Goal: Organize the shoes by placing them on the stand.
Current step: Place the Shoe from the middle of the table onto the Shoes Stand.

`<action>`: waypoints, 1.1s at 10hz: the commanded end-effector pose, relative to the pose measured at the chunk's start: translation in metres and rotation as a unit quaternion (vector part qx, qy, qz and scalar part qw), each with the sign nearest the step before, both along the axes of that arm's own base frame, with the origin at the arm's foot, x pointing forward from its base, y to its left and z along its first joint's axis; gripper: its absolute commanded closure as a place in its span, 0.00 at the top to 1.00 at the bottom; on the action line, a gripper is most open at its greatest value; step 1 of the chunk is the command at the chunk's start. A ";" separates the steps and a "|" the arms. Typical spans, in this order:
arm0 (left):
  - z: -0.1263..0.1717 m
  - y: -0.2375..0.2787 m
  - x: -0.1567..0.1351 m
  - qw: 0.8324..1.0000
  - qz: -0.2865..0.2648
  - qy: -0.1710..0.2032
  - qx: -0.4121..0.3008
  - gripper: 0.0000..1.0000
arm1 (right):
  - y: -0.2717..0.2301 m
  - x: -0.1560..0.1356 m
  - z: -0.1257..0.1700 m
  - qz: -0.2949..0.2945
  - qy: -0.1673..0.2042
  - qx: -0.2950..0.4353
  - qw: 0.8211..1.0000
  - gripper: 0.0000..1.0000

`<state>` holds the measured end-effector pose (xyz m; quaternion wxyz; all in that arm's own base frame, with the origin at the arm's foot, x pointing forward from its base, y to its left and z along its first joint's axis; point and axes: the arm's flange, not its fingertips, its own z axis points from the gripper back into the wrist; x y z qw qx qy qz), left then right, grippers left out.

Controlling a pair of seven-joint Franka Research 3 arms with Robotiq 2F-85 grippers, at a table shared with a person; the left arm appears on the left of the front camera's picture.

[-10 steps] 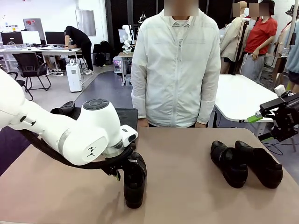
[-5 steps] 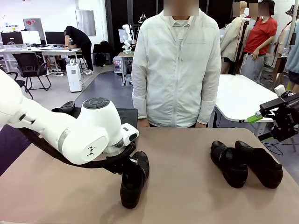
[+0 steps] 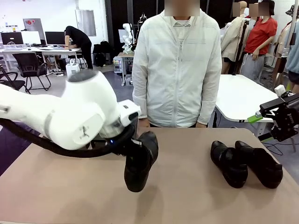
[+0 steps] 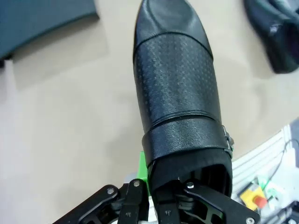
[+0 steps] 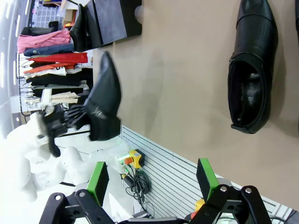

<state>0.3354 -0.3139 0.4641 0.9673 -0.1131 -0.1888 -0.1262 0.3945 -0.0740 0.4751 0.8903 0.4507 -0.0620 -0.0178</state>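
L gripper (image 4: 156, 186) is clamped on a black dress shoe (image 3: 140, 161) at the heel opening: L wrist view shows one finger w/ its green pad (image 4: 142, 169) outside the collar wall, the other down inside the shoe. Shoe hangs clear of the beige table (image 3: 187, 200), left of centre, tilted w/ toe toward the far side and heel toward the robot side, shadow on the tabletop below. Perforated vamp and a strap w/ small buckle show close up. White L arm (image 3: 60, 116) comes in from the left and hides most of the gripper in front view. Stand tray (image 4: 42, 18), flat & dark, lies on the table past the toe, off to one side, not touching the shoe. In R wrist view a fourth shoe (image 5: 77, 25) sits just beside that tray; can't tell if it rests on the stand. Second shoe (image 3: 229, 164) and third shoe (image 3: 260, 164) lie side by side on the table's right part, toes toward the far side. R gripper (image 5: 152, 179) is spread wide, nothing btwn its pads, beyond the table's right edge, well apart from those shoes. Person in white jacket (image 3: 175, 70) stands at the far edge
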 end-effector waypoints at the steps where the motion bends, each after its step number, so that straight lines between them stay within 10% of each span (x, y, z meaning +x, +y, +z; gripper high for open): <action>1: 0.043 0.059 -0.021 0.999 -0.011 -0.045 0.004 0.00 | -0.002 0.002 0.004 0.005 -0.002 0.002 1.000 1.00; 11: 0.047 0.094 -0.022 0.999 0.014 -0.039 0.010 0.00 | -0.002 0.002 0.004 0.005 -0.002 0.002 1.000 1.00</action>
